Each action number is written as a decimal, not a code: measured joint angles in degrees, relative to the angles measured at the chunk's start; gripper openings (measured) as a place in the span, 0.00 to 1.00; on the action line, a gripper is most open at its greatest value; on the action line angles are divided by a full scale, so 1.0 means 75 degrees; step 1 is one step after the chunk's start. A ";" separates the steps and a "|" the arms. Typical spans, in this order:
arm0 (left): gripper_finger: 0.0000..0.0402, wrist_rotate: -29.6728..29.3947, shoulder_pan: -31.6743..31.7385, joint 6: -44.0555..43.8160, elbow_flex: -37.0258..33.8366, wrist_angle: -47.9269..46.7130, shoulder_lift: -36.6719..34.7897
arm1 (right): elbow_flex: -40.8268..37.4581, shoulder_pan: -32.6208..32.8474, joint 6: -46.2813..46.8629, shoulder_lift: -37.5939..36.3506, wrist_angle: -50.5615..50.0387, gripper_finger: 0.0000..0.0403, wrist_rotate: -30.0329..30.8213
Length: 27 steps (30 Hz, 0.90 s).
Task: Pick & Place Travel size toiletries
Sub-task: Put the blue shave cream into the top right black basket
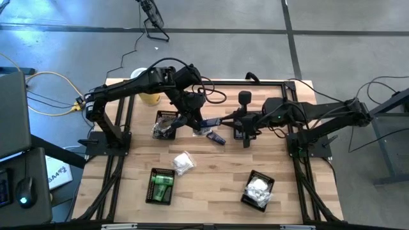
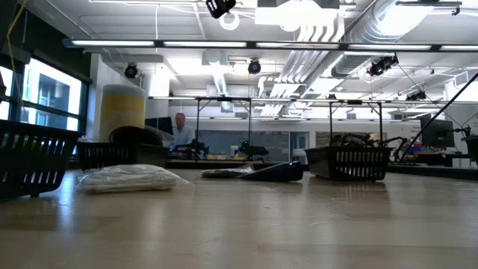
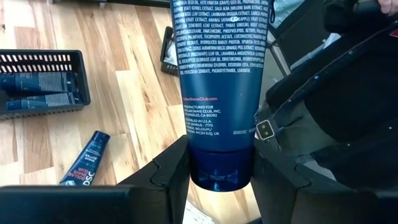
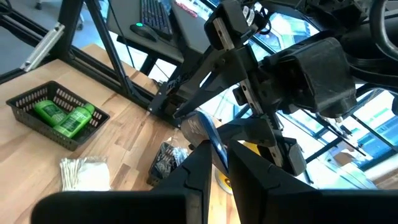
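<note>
While both arms meet above the middle of the table (image 1: 211,191), a dark blue tube (image 3: 219,93) hangs between them. The left gripper (image 3: 221,171) pinches this held tube at its capped end, fingers (image 3: 171,168) pressed against its sides. The tube's long axis runs straight out from the left wrist, cap toward the wrist and flat crimped end pointing away toward the right arm. The right gripper (image 4: 219,163) has its fingers nearly pressed together on that flat far end, seen edge-on as a thin blue strip (image 4: 208,134).

Just below the held tube, another dark blue tube (image 1: 216,137) lies flat on the wood, its long axis slanted. Left of the held tube stands a black mesh basket (image 1: 165,122) with silvery-clear packets (image 1: 161,130). A white packet (image 1: 183,163) lies nearer the front edge, with a basket of green bottles (image 1: 161,185) to the packet's left and a basket of white packets (image 1: 258,190) to the right. A yellow canister (image 1: 148,97) stands behind the left arm.
</note>
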 joint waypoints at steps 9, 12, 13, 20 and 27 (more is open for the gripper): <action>0.34 0.0006 -0.0003 0.0000 0.0000 0.0034 0.0000 | -0.0003 -0.0109 0.0029 0.0000 0.0006 0.11 -0.0330; 0.34 0.0006 -0.0006 0.0000 0.0000 0.0037 0.0000 | -0.0003 -0.0109 0.0029 0.0000 0.0003 0.11 -0.0416; 0.34 0.0009 -0.0006 0.0003 0.0000 0.0040 0.0000 | -0.0003 -0.0110 0.0029 0.0000 0.0000 0.11 -0.0504; 0.34 -0.0003 -0.0003 -0.0014 0.0000 -0.0016 0.0000 | 0.0003 -0.0306 0.0026 0.0119 -0.0036 0.11 -0.0780; 0.34 -0.0012 0.0000 -0.0020 0.0000 -0.0003 0.0000 | 0.0009 -0.0319 0.0006 0.0181 -0.0029 0.10 -0.0742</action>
